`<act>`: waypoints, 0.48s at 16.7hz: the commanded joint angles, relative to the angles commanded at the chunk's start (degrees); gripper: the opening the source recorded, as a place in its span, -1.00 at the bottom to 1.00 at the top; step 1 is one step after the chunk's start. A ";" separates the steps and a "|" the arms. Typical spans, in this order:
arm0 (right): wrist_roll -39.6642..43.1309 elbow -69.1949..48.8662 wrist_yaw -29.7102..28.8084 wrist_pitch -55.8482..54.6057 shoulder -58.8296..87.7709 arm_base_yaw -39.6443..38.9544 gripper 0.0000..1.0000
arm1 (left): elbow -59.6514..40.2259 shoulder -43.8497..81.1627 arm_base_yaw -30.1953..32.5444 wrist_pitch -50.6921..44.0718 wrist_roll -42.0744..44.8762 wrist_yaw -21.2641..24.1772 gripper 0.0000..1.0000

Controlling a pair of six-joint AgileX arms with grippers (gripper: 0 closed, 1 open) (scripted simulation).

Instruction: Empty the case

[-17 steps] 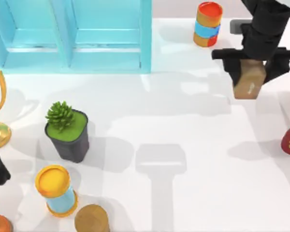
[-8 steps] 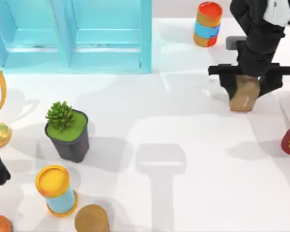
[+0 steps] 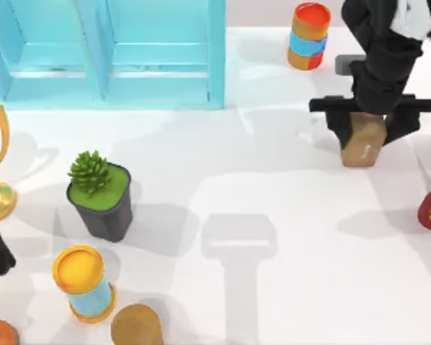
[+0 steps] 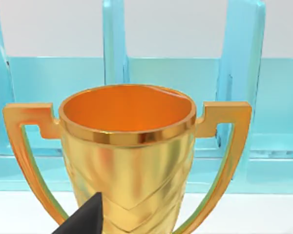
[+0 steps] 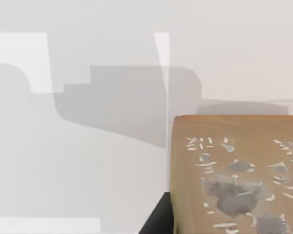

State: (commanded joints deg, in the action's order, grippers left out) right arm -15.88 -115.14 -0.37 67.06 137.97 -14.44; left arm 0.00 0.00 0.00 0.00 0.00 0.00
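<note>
Near the worktop's right edge the right pincer (image 3: 364, 122) is clamped on a small brown box (image 3: 363, 141), with the case (image 3: 108, 54) in the far left corner.

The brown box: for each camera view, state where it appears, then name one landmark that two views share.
Top view: the brown box sits at the table's right side, under the right gripper.
Left wrist view: not in it; the gold trophy stands before the case.
Right wrist view: the box is close up against the white table.
Shared landmark: the case, in the top and left wrist views.
</note>
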 joint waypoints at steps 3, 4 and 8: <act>0.00 0.00 0.00 0.00 0.00 0.00 0.36 | 0.00 0.00 0.00 0.00 0.00 0.00 1.00; 0.00 0.00 0.00 0.00 0.00 0.00 0.51 | 0.00 0.00 0.00 0.00 0.00 0.00 1.00; 0.00 0.00 0.00 0.00 0.00 0.00 1.00 | 0.00 0.00 0.00 0.00 0.00 0.00 1.00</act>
State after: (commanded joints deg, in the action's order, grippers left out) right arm -15.88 -115.14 -0.37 67.06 137.97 -14.44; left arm 0.00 0.00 0.00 0.00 0.00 0.00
